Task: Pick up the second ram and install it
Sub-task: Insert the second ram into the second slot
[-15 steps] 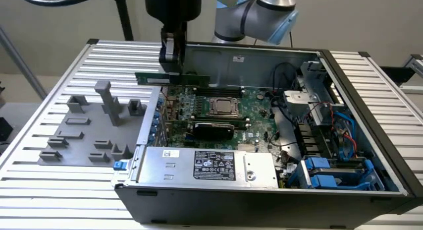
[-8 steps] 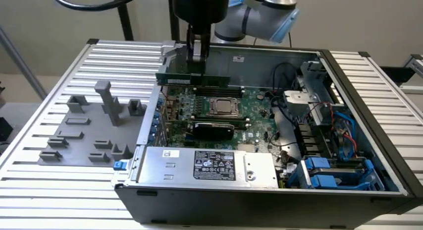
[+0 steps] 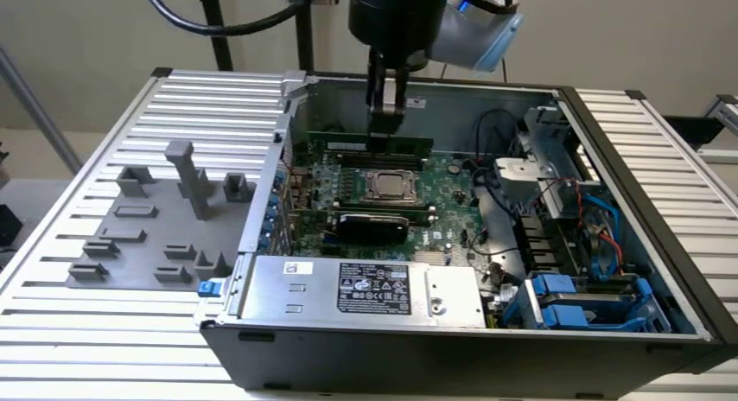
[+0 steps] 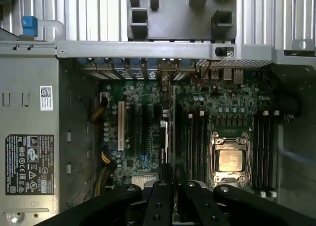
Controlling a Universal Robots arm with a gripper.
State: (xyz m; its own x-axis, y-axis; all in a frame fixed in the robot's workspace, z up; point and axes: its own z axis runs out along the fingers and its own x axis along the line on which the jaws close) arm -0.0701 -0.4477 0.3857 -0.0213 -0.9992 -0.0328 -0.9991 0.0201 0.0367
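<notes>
My gripper (image 3: 388,129) comes down from above into the open computer case and is shut on the second ram (image 3: 346,144), a long green strip held level on its edge. The strip hangs above the motherboard (image 3: 444,181), at the far side of the CPU socket (image 3: 392,187) as the exterior view shows it. In the wrist view the ram (image 4: 173,122) is a thin edge-on line running out from between the black fingers (image 4: 159,204), beside the long black memory slots (image 4: 197,142) and the CPU socket (image 4: 231,159).
A grey fixture plate with blocks (image 3: 150,219) lies on the ribbed table at the exterior view's left. The power supply (image 3: 358,289) fills the case's front. Cables (image 3: 507,176) and blue drive bays (image 3: 588,302) crowd the right side. The case walls (image 3: 600,133) stand all around.
</notes>
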